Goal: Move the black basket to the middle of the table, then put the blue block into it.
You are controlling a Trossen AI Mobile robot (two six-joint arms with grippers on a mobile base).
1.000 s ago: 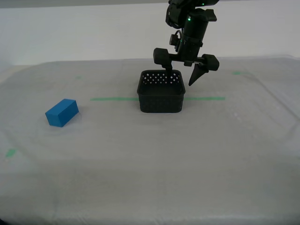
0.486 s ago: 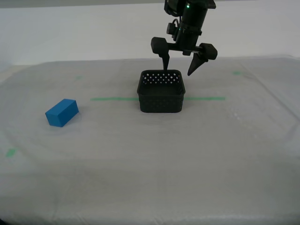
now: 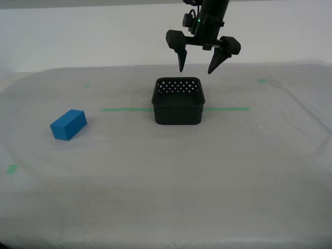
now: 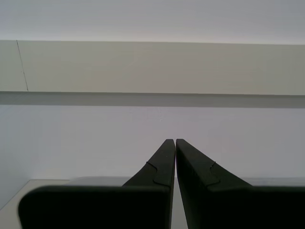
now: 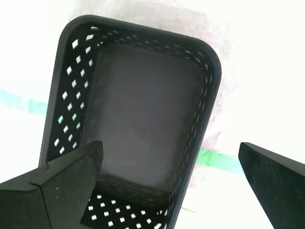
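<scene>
Black basket (image 3: 178, 101) sits mid-table (image 3: 166, 176) on the green tape line (image 3: 124, 109), empty. First gripper (image 3: 198, 58) hangs above it, jaws spread wide, nothing held. Second gripper (image 4: 175, 143) is closed, empty, aimed at a wall. Blue block (image 3: 68, 124) lies well apart, toward exterior view's left. Next: block should be approached from above w/ jaws across its short sides.

You're looking at a whitish-grey cloth-covered table (image 3: 155, 171), matt and faintly wrinkled, with a thin flat green tape line (image 3: 124, 109) lying on it. The shallow black plastic basket (image 3: 178, 101) is showing a matt, perforated wall; its floor is reading dull and smooth in the first wrist view. The small bright blue block (image 3: 68, 124) is looking smooth-faced, low sheen. My first gripper (image 3: 198, 70) and my second gripper (image 4: 175, 143) are showing matt black plastic-looking fingers.
</scene>
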